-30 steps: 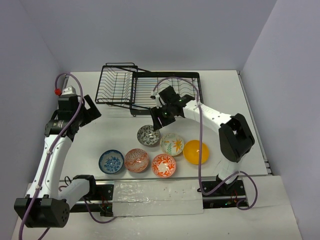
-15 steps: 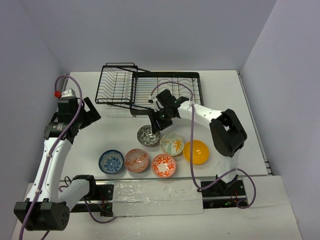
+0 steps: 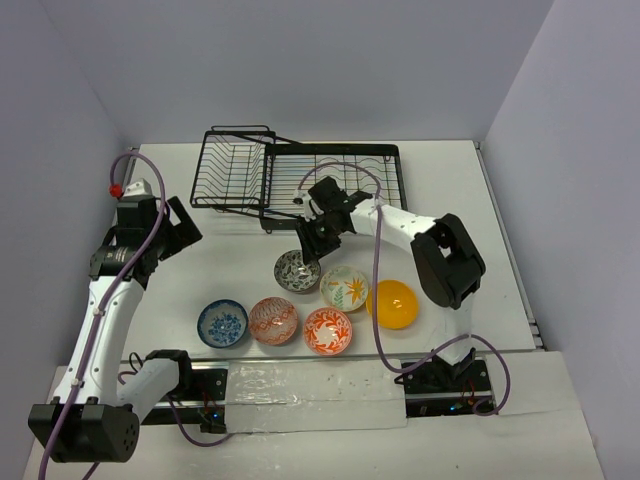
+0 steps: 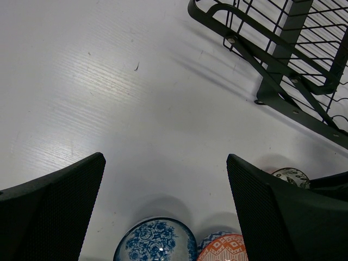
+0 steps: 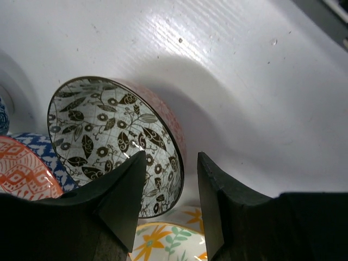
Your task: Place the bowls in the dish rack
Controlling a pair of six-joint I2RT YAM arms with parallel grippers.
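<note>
R gripper (image 5: 169, 163) sat w/ jaws parted astride rim of grey bowl (image 5: 103, 136), one finger inside, one outside, not clamped. L gripper (image 4: 166, 163) hung wide open above table (image 4: 109, 81), holding nothing. All six bowls (image 3: 273, 320) lay on table, just near-side of rack (image 3: 300, 180).

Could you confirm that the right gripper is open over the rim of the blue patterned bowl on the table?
Not quite: the right gripper is open over the rim of the grey-black patterned bowl, as the right wrist view shows. The rest is right.
</note>
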